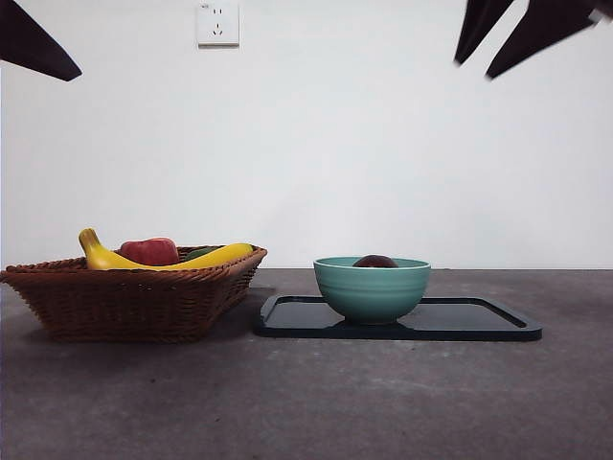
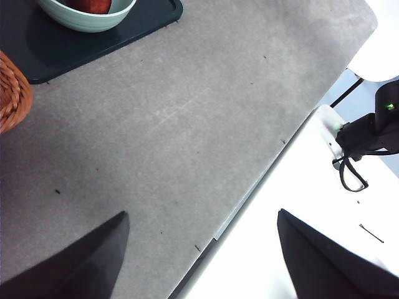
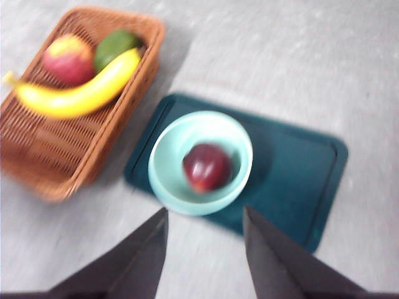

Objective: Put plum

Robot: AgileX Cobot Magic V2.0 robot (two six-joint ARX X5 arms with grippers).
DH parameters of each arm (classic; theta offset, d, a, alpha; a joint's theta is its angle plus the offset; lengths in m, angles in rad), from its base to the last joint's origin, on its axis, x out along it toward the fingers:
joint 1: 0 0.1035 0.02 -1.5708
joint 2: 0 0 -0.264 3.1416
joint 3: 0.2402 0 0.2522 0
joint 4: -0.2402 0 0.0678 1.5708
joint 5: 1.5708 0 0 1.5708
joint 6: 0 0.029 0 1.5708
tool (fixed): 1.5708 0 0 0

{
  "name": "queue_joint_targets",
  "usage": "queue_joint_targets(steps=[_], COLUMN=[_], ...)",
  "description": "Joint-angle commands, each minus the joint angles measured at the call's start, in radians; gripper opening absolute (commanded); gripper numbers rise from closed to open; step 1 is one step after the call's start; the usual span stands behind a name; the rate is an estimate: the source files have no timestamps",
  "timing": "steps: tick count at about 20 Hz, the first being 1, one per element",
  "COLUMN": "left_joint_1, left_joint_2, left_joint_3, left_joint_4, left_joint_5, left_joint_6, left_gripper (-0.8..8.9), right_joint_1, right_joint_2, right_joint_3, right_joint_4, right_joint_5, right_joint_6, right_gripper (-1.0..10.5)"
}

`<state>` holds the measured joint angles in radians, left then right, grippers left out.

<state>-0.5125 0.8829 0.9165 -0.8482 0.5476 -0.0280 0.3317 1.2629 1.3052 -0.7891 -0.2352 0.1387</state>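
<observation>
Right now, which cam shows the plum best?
Right wrist view: it looks down into the bowl, so the whole plum shows, though blurred. Front view shows only its top above the rim. Left wrist view catches a cropped part at the picture's edge.

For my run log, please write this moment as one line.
plum: in bowl on tray | right end effector: open, high up, to the right of bowl | left end effector: open, empty, waiting

Plain white wall (image 1: 383, 144) with a socket (image 1: 217, 23) — apparently evenly lit — behind a grey table (image 1: 306, 402).
</observation>
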Motion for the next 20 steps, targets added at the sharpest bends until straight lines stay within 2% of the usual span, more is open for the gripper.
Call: queue_joint_targets(steps=[1,13,20], left_joint_1=[-0.005,-0.005,-0.005], left_joint_2=[0.005,0.005,0.005], left_joint_3=[0.011,0.011,0.011], left_joint_4=[0.008,0.016,0.029], left_joint_5=[0.003,0.003,0.003], left_joint_6=[-0.003,-0.003,-0.003], left_gripper=[3.74,3.74,3.74], right_joint_1=[0.023,0.147,0.152], right_joint_2=[-0.056,-0.449,-0.477], right_joint_3=[-0.014,-0.472,-0.492], right_joint_4=[-0.028,0.005,0.011], right_joint_5=[0.0,-0.029,-0.035], right_joint_6=[-0.017,-0.015,-0.014], right_gripper=[1.9,1.9,1.9])
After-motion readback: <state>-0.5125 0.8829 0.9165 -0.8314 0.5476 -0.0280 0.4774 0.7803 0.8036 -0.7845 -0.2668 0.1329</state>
